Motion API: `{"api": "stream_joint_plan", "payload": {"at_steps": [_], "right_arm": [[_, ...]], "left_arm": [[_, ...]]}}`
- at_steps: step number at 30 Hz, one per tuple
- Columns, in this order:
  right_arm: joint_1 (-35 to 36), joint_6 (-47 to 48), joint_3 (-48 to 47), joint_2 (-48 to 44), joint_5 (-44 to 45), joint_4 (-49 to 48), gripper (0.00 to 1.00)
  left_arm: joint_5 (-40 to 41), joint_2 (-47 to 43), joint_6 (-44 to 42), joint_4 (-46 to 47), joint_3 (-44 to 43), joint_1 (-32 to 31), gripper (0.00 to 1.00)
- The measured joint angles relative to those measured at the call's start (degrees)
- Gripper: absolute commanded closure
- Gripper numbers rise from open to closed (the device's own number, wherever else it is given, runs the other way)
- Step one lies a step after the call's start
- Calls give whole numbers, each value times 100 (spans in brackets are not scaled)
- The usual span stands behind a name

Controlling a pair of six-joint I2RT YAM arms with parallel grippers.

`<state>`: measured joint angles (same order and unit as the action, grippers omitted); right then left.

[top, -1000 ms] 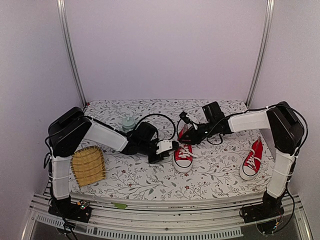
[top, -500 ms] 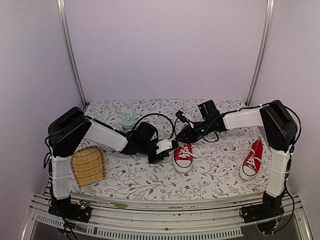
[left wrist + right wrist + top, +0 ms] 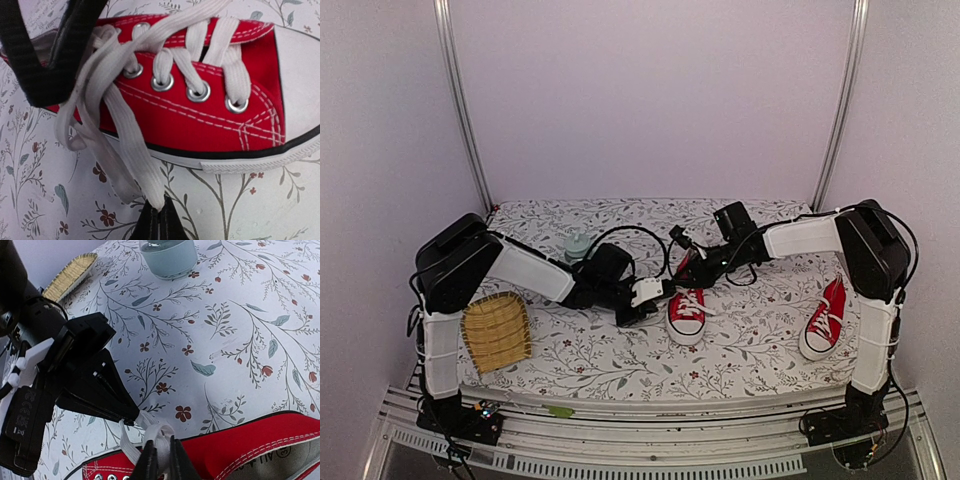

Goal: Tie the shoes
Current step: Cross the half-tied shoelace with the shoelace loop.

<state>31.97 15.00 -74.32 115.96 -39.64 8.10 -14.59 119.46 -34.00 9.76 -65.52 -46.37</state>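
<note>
shoe (image 3: 200,120) lies beside left tool (image 3: 159,221), under right tool (image 3: 162,462), both pinching lace (image 3: 125,145).

The right pincer (image 3: 161,461) nips a white lace (image 3: 159,434) above the red shoe (image 3: 240,450).

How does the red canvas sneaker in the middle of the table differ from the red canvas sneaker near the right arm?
The middle red canvas sneaker has its white lace pinched by the left gripper and the right gripper; the right-hand red sneaker is touched by neither. The middle sneaker's toe points straight at the near side; the right-hand one lies slanted. Both have white toe caps, soles and laces.
</note>
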Motion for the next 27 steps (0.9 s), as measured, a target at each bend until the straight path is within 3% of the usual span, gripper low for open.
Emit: {"api": "stream_joint_plan", "payload": {"at_steps": [5, 27], "right_arm": [[2, 26, 0, 0, 15, 81, 99], [-17, -68, 326, -544, 339, 48, 99]], "left_arm": [[-2, 0, 0, 0, 4, 0, 100], [-37, -74, -210, -111, 61, 0, 100]]}}
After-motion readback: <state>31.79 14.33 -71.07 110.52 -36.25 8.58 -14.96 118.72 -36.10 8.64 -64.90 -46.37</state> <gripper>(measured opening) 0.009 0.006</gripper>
